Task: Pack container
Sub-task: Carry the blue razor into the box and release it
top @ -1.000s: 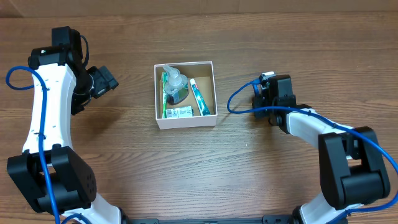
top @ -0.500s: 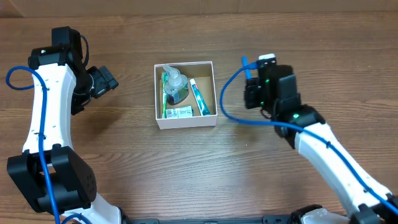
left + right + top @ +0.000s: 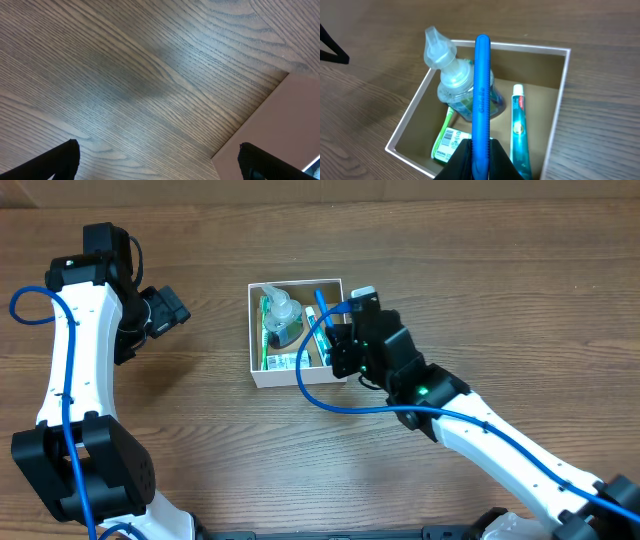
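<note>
The container (image 3: 297, 380) is a small white box with a brown inside, at the table's middle; it also shows in the right wrist view (image 3: 530, 47). In it lie a clear bottle with green liquid (image 3: 452, 82), a teal toothpaste tube (image 3: 518, 125), a green toothbrush (image 3: 264, 335) and a white-and-green packet (image 3: 451, 142). My right gripper (image 3: 481, 150) is shut on a long blue toothbrush (image 3: 482, 85) and holds it over the container's right half (image 3: 335, 332). My left gripper (image 3: 175, 310) is open and empty, left of the container (image 3: 160, 160).
The left wrist view shows wood grain and the container's pale side. Blue cables run along both arms, and one loops just below the container (image 3: 330, 402).
My right arm has swung left from the table's right side, carrying the blue toothbrush to above the container. The left arm has not moved.
</note>
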Robot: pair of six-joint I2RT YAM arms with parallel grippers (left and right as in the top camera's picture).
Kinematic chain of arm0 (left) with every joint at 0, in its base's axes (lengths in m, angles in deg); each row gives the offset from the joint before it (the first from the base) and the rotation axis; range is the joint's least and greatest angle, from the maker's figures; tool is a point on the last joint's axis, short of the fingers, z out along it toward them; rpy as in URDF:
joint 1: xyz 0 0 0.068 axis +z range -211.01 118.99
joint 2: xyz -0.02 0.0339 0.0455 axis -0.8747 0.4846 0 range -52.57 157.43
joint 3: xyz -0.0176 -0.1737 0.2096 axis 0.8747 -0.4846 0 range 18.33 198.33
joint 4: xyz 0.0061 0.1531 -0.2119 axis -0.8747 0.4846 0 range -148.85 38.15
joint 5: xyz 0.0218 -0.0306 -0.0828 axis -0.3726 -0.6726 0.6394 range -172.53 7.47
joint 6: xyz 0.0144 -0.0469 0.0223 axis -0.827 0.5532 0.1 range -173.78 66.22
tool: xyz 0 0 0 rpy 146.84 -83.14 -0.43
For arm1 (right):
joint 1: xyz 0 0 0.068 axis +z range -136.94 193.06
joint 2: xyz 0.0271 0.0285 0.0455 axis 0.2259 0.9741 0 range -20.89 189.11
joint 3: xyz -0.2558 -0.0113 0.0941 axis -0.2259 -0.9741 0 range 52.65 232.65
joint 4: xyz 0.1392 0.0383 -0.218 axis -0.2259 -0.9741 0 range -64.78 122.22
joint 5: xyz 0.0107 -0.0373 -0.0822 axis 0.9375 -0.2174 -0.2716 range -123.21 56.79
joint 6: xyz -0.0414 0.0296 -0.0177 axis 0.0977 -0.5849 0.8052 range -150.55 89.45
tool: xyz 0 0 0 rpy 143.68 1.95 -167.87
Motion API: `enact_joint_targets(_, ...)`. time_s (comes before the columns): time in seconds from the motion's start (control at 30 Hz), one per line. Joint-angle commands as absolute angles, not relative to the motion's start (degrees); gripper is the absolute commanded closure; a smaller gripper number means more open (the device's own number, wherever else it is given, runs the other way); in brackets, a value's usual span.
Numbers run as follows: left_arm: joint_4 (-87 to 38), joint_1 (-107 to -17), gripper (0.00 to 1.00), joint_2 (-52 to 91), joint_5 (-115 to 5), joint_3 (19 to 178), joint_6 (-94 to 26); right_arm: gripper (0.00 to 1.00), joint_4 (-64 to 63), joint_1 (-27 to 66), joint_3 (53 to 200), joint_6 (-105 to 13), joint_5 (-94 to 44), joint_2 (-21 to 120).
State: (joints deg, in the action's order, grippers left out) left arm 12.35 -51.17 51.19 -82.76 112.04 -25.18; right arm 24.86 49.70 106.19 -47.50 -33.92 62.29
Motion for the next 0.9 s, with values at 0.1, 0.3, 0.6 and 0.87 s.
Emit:
enact_joint_targets(0.1, 12.5, -50.9, 0.0, 49.3, -83.0, 113.1, -24.6, 0.85, 26.8, 50.2, 107.5, -48.6, -35.3, 65.9)
enact_joint_targets(0.3, 12.5, -50.9, 0.0, 49.3, -83.0, 113.1, -24.6, 0.14, 29.0, 50.2, 107.5, -48.6, -35.1, 66.0)
enact_joint_targets(0.6, 12.5, -50.9, 0.0, 49.3, -83.0, 113.1, -24.6, 0.0, 29.4, 49.5, 107.5, -48.2, -35.3, 59.9)
enact_joint_targets(0.87, 12.5, -50.9, 0.0, 49.3, -82.9, 113.1, -24.6, 0.0, 14.3, 48.9, 107.5, -48.2, -44.2, 36.2)
